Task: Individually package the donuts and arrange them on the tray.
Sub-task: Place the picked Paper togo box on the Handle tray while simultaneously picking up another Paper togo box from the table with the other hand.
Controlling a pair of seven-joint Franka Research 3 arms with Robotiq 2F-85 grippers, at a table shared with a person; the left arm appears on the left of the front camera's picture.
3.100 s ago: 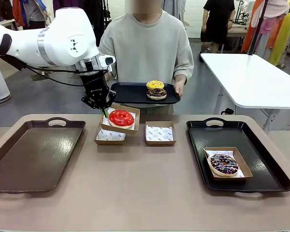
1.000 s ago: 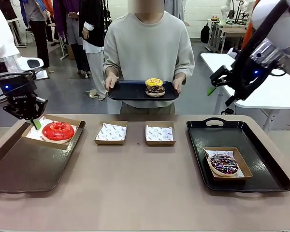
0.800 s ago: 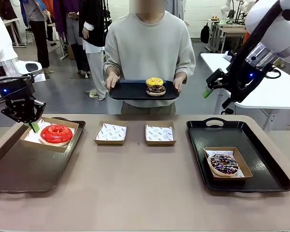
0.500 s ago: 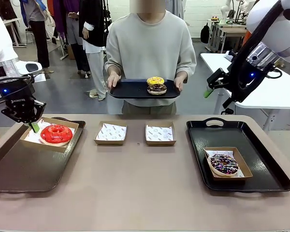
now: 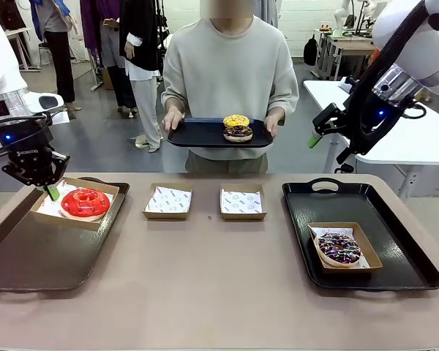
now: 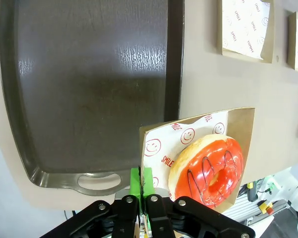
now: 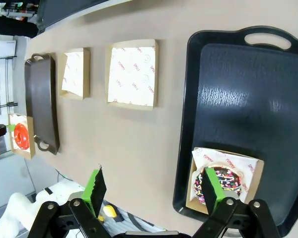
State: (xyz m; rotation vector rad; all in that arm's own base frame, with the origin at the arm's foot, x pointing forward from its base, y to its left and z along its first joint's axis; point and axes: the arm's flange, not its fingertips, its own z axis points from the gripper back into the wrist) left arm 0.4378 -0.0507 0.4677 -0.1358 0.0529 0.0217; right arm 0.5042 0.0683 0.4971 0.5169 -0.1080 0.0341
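Moved: red donut (image 5: 85, 202) in its box (image 5: 77, 222), from mid-table to left tray's (image 5: 36, 256) far corner; left jaws closed on box edge. Right jaws open, raised. Yellow donut (image 5: 235, 121) behind chocolate donut (image 5: 238, 134) lies to their left on person's tray (image 5: 194, 135); right arm nearer.

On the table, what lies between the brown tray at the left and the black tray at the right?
The front view shows two empty paper-lined brown cardboard boxes side by side on the tan table, which is otherwise bare there.

Four donuts (image 5: 85, 202), four paper-lined boxes (image 5: 242, 216) (two holding a donut each) and three trays (image 5: 44, 248).
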